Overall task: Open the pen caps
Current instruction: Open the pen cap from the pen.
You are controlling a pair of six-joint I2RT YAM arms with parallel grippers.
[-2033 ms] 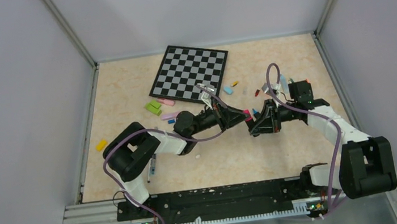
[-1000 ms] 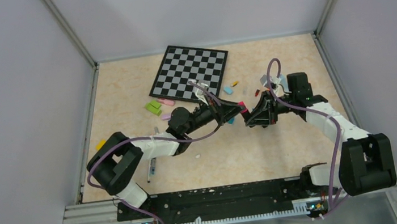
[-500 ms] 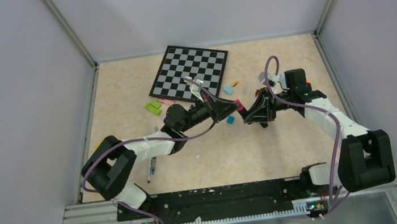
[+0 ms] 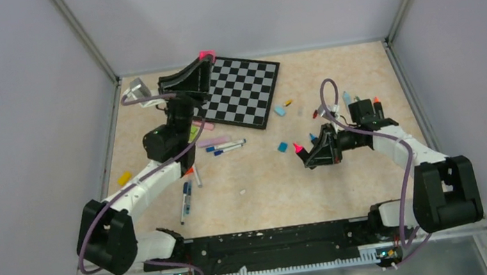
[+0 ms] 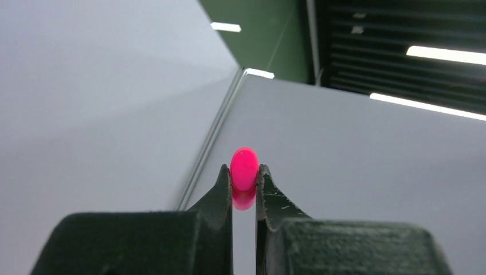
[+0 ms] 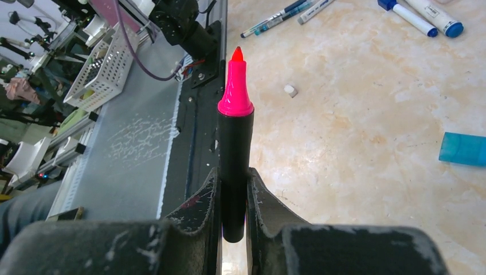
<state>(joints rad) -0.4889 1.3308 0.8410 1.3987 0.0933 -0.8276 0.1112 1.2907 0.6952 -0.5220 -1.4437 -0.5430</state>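
From above, we see the left gripper (image 4: 202,60) lifted over the checkered board's (image 4: 242,88) left corner, clamped on a pink cap (image 4: 206,54). The right gripper (image 4: 304,152), low over the table (image 4: 344,181), grips a black pen (image 4: 297,148).

In the left wrist view, both fingers pinch the cap.

In the right wrist view, the fingers squeeze the pen's barrel, its pink tip bare. A blue cap (image 6: 463,149) lies nearby.

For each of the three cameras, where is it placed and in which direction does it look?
Top external: above and behind the arms, looking down on the table; both arms show.
Left wrist: on the raised left gripper, facing grey walls; it pinches a pink cap.
Right wrist: on the right gripper, facing the table's near edge; it holds an uncapped black marker.
Shared: top view also shows cap and marker.
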